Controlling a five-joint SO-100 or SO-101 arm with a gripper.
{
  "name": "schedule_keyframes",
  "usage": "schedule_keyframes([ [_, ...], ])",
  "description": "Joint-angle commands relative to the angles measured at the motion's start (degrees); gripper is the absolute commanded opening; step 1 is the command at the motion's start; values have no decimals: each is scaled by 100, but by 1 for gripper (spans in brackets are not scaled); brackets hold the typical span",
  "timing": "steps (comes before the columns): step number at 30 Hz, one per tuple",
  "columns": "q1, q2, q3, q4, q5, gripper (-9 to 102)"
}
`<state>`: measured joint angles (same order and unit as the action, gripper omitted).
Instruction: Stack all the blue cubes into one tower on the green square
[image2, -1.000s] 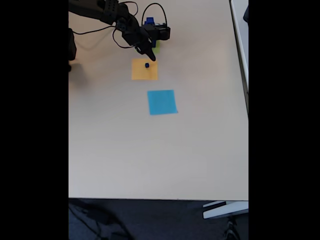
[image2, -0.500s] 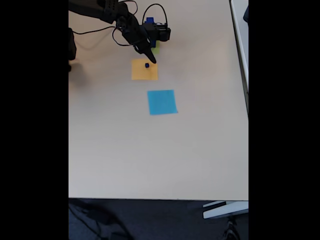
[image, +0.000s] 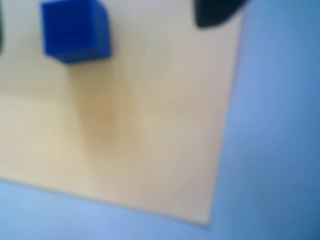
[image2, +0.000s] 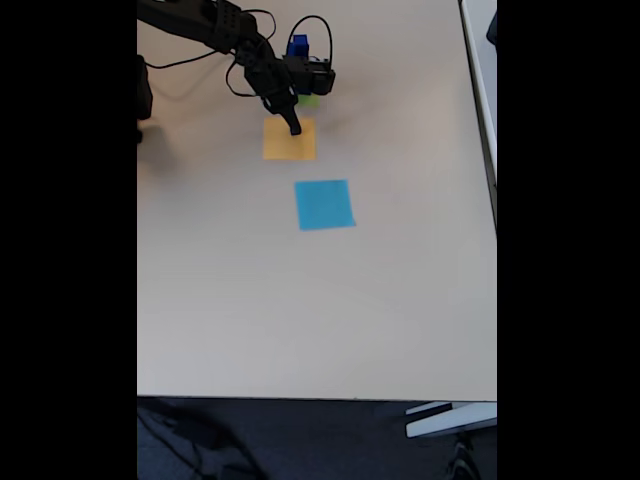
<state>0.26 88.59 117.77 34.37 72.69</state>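
Blue, solid and small, a dark cube (image: 75, 31) sits on an orange paper square (image: 150, 125) in the blurred wrist view, near the top left of the frame, with its soft shadow falling down the paper below it. One dark gripper fingertip (image: 212, 12) pokes in at the top edge to the right of that cube and apart from it; I cannot tell how wide the jaws stand, and nothing appears to be held. In the fixed view the black two-finger gripper (image2: 293, 125) hangs over the upper edge of the orange paper square (image2: 289, 143), its tip covering the place where the little cube lies. Just behind the gripper, a tower of dark blue cubes (image2: 298, 46) rises above the arm's black body, and a sliver of the yellow-green paper square (image2: 309, 100) shows beneath. A flat light blue paper square (image2: 324, 204) lies nearer the camera on the pale beige table (image2: 300, 320), well apart from the orange one.
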Motion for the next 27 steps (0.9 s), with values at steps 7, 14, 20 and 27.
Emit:
schedule_keyframes([
  [7, -18, -18, -53, -105, -62, 19],
  [14, -9, -176, 0, -343, -97, 19],
  [20, -9, -185, -9, -352, -132, 17],
  [27, 0, -211, -26, -343, -149, 15],
])
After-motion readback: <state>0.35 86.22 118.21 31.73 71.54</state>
